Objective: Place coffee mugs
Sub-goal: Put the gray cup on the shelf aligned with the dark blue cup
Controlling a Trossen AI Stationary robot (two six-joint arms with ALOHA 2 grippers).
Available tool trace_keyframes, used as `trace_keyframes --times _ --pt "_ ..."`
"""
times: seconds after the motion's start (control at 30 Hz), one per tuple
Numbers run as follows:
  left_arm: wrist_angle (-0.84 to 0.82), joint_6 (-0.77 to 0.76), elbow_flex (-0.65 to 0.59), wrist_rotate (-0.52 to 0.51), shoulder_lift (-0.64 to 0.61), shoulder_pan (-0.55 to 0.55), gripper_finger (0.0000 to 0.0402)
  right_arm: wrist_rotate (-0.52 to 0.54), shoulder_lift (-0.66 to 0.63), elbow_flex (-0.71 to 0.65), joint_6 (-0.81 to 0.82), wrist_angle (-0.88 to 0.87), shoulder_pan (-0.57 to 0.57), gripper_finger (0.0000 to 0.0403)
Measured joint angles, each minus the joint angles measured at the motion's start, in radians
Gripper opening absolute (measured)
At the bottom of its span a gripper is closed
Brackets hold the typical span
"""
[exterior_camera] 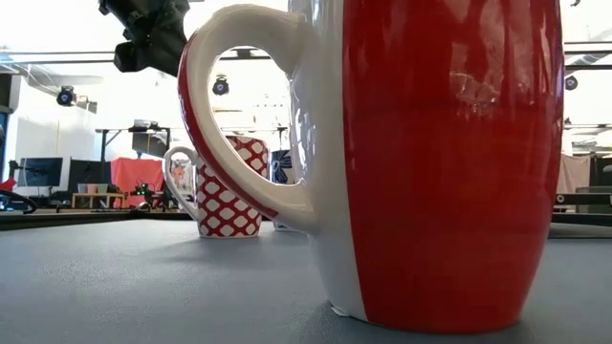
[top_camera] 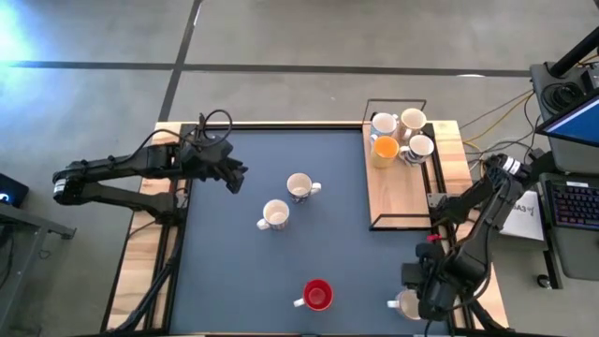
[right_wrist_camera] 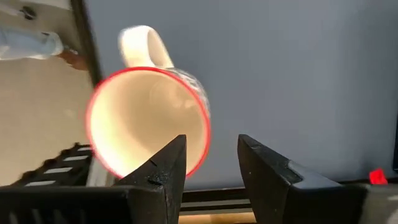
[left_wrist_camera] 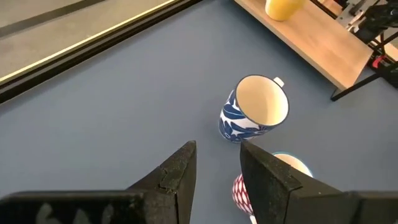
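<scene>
Three coffee mugs stand upright on the blue table top: a blue-patterned one [top_camera: 299, 187] [left_wrist_camera: 252, 112], a red-checked one [top_camera: 274, 215] [exterior_camera: 225, 186] and a red one [top_camera: 318, 295] [exterior_camera: 449, 162]. A red-rimmed mug [top_camera: 407, 304] [right_wrist_camera: 149, 121] stands at the near right corner. My right gripper [right_wrist_camera: 208, 155] hangs open above it, the mug's rim under the gap between its fingers. Whether a finger touches the rim, I cannot tell. My left gripper [top_camera: 234, 178] [left_wrist_camera: 217, 155] is open in the air at the far left, pointing toward the two middle mugs.
A wooden tray in a black wire frame [top_camera: 398, 192] at the far right holds three white mugs and an orange mug [top_camera: 385, 148]. Beyond the table's right edge are cables and a keyboard [top_camera: 571, 201]. Bare table top lies between the mugs.
</scene>
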Motion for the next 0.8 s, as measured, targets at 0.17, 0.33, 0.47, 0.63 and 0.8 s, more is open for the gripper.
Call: trace_keyframes --times 0.17,0.33,0.47,0.63,0.8 --pt "0.0 -0.003 0.0 0.0 0.0 -0.003 0.0107 0.0 0.008 -0.047 -0.001 0.051 0.0 0.0139" --pt "0.0 -0.003 0.0 -0.001 0.0 -0.003 0.0107 0.0 0.008 -0.107 -0.001 0.177 0.0 0.0137" --pt "0.0 0.001 0.0 -0.001 0.0 -0.003 0.0107 0.0 0.008 -0.154 0.007 0.222 -0.001 0.0137" --pt "0.0 0.007 0.0 -0.009 0.0 -0.003 0.0107 0.0 0.008 -0.187 0.039 0.232 -0.001 0.0112" --pt "0.0 0.022 0.0 -0.009 0.0 -0.003 0.0107 -0.002 0.008 -0.194 0.026 0.248 -0.001 0.0049"
